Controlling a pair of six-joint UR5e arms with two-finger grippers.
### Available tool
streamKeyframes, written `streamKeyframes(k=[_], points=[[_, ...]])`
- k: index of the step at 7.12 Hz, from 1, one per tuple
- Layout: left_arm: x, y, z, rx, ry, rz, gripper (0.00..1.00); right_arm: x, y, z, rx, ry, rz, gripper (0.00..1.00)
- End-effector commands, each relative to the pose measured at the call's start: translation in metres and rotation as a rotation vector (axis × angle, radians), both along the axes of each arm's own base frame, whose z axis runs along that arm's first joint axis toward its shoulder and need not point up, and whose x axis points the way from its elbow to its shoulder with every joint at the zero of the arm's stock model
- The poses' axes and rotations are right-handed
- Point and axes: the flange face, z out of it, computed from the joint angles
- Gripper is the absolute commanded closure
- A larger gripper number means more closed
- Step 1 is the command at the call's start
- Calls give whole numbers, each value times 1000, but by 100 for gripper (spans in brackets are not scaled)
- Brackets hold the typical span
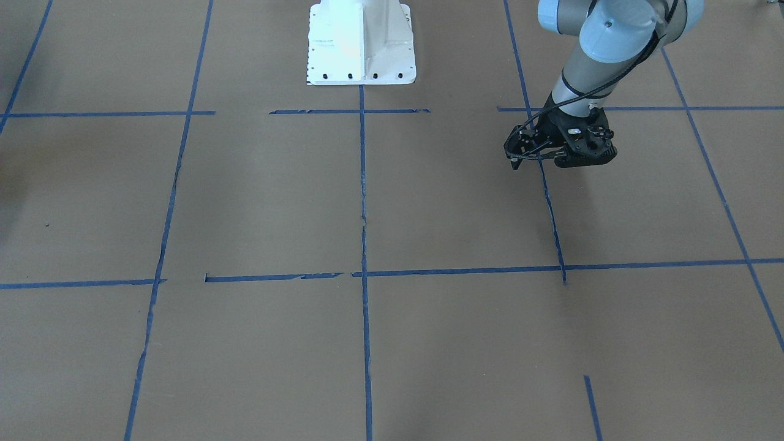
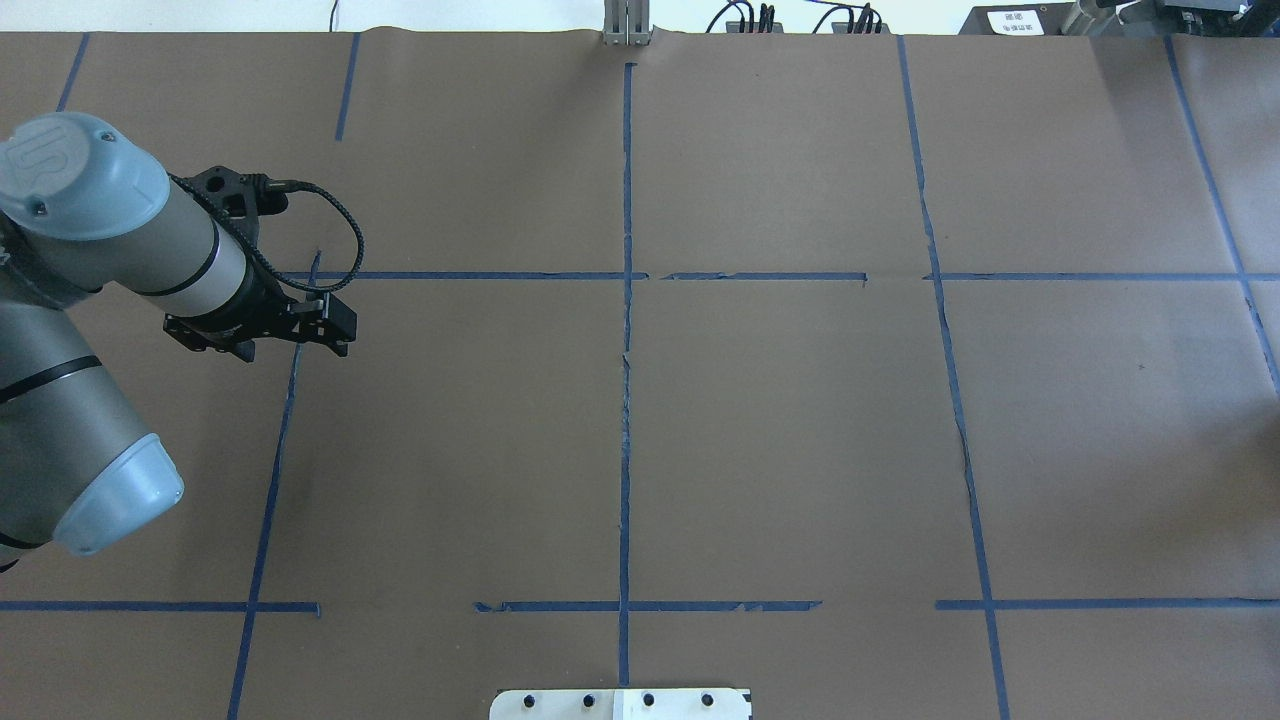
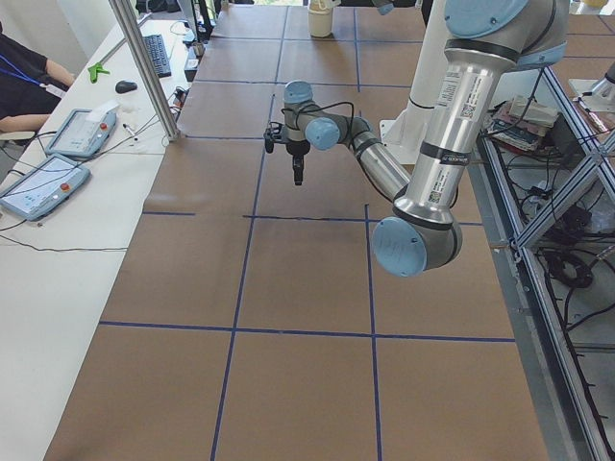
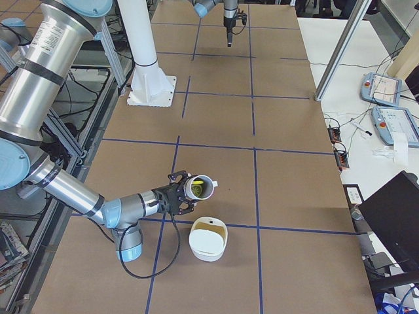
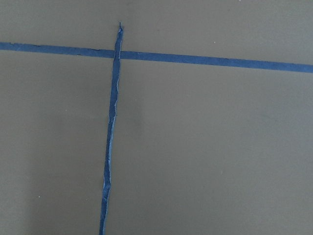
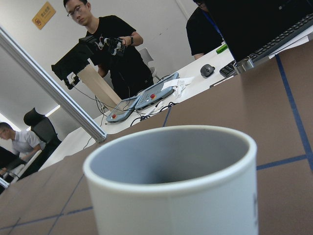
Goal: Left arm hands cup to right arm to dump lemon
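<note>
Exterior right gives me the only clear look at the right arm. Its gripper sits against the cup, well above the table near that end. At this range I cannot tell how the fingers are set. The cup is tipped over, mouth pointing away from the arm and up toward the camera. The lemon shows as a yellow-green spot inside the mouth. A white tub with a yellowish inside stands on the table below the cup.

My right wrist feed is filled by the cup's rim and grey inside, with no fingers in sight. Behind it I see a person in black standing at a side bench.

The left arm is well apart from all this, at the far end. Its gripper points straight down above bare brown paper, holding nothing. It hangs by a crossing of blue tape. From above the wrist hides the fingertips, so I cannot tell whether they are spread or together.
</note>
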Motion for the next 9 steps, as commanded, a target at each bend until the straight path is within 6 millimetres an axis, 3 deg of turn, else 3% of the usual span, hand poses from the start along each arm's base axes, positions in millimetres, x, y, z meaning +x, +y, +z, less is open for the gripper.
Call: streamKeyframes(k=[1, 5, 9], points=[[0, 0, 0, 0, 0, 1, 0, 0, -18, -5, -186, -358, 2, 74], [-3, 2, -6, 10, 10, -1, 0, 19, -44, -16, -405, -884, 45, 73], [-4, 4, -9, 12, 15, -1, 0, 31, -42, -19, -509, -1301, -8, 73]])
